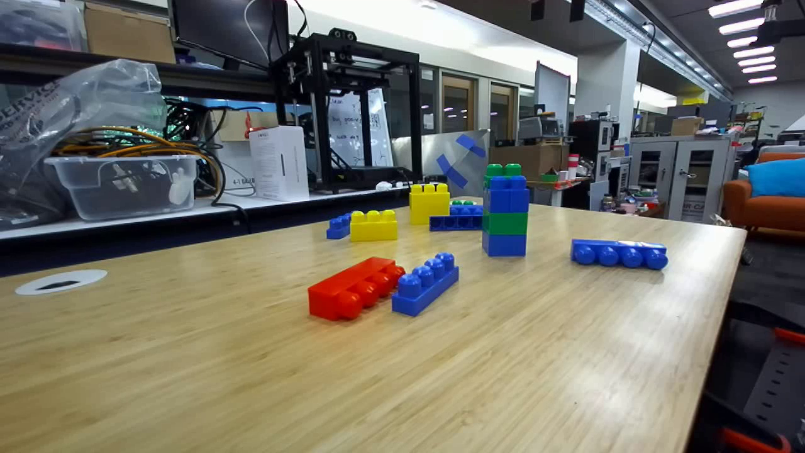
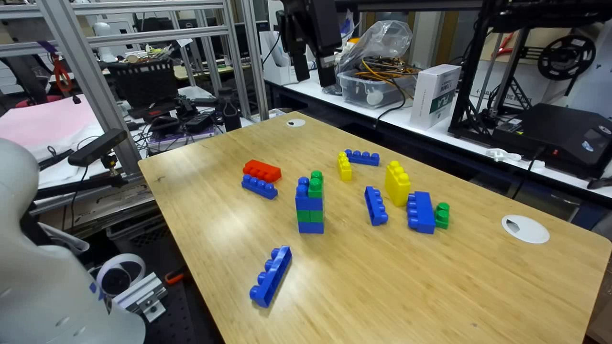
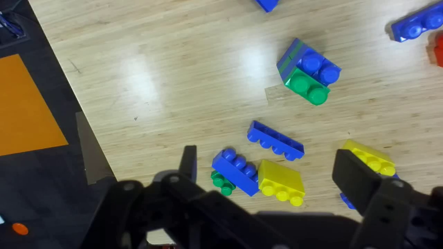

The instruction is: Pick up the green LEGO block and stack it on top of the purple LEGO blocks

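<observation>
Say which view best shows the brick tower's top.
The wrist view: looking down on the tower, it separates two blue studs and two green studs. Both exterior views show them bunched, from lower down.

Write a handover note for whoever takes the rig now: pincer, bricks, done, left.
Pincer: open, nothing held, above the table.
Blue-and-green tower: upright, one green brick on its top next to two bare blue studs.
Loose green brick: on the table beside a blue brick lying on its side.
Done: one green brick is on the tower.
Left: if the loose green brick is the one meant, pick it and stack it, probably on those studs; otherwise likely nothing.
</observation>
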You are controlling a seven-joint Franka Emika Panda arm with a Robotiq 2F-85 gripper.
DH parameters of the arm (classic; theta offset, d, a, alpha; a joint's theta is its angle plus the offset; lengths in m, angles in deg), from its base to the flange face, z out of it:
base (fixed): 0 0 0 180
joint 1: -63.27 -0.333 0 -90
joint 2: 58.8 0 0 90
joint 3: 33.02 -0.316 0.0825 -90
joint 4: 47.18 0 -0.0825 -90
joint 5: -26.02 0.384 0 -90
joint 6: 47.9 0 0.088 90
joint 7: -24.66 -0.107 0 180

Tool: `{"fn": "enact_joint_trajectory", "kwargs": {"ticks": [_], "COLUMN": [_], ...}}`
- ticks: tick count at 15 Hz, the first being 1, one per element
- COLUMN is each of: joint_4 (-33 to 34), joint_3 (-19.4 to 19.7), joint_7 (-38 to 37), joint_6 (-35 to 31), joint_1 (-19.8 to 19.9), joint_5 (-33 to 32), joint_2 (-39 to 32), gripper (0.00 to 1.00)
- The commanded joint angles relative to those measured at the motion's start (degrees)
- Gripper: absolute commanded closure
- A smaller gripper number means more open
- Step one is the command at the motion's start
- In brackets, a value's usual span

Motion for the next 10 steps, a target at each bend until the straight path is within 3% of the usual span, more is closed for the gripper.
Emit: {"fn": "enact_joint_trajectory", "kwargs": {"ticks": [1, 4, 5, 10], "joint_4": [0.12, 5.62, 5.38, 16.59], "joint_3": [0.24, 0.27, -0.17, -1.19], "joint_7": [-0.09, -2.06, -2.73, -6.26], "joint_6": [0.13, -0.30, 3.97, 13.24], "joint_1": [-0.28, 0.11, -0.30, -0.80], "joint_5": [-0.11, 0.57, 1.33, 2.47], "joint_2": [-0.04, -6.55, -2.16, -5.94], "gripper": [0.00, 0.00, 0.00, 0.00]}}
